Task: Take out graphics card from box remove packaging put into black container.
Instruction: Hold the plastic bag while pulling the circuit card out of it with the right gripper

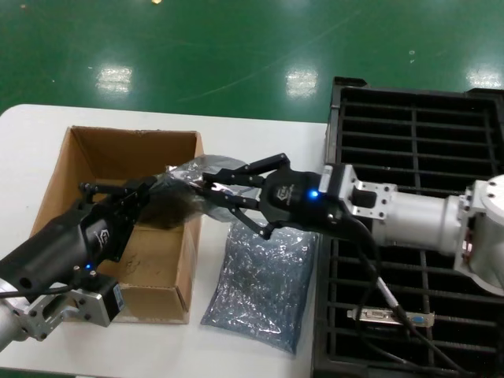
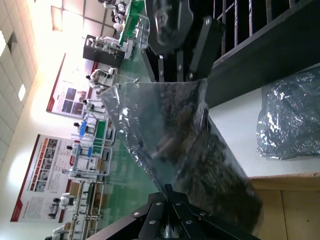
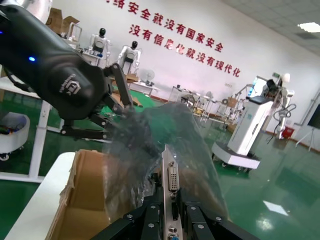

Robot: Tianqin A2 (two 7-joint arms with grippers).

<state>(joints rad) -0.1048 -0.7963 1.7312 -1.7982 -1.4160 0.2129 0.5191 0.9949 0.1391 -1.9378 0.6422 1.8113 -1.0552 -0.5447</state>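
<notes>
The crinkly grey-silver packaging (image 1: 179,193) hangs between my two grippers above the right wall of the brown box (image 1: 94,161). The dark graphics card (image 1: 169,209) is still partly inside it. My left gripper (image 1: 151,191) is shut on the far end of the packaging (image 2: 172,145). My right gripper (image 1: 211,189) is shut on the card's silver end bracket (image 3: 171,182), whose white port shows between the fingers (image 3: 152,212). The bag (image 3: 150,137) drapes over the card beyond the bracket. The black container (image 1: 417,134) stands to the right.
A flatter bluish crinkled bag (image 1: 264,283) lies on the white table (image 1: 31,130) between the box and the container. Another card's bracket (image 1: 394,316) lies in a near slot of the container. The right arm's cable (image 1: 386,295) runs across the container.
</notes>
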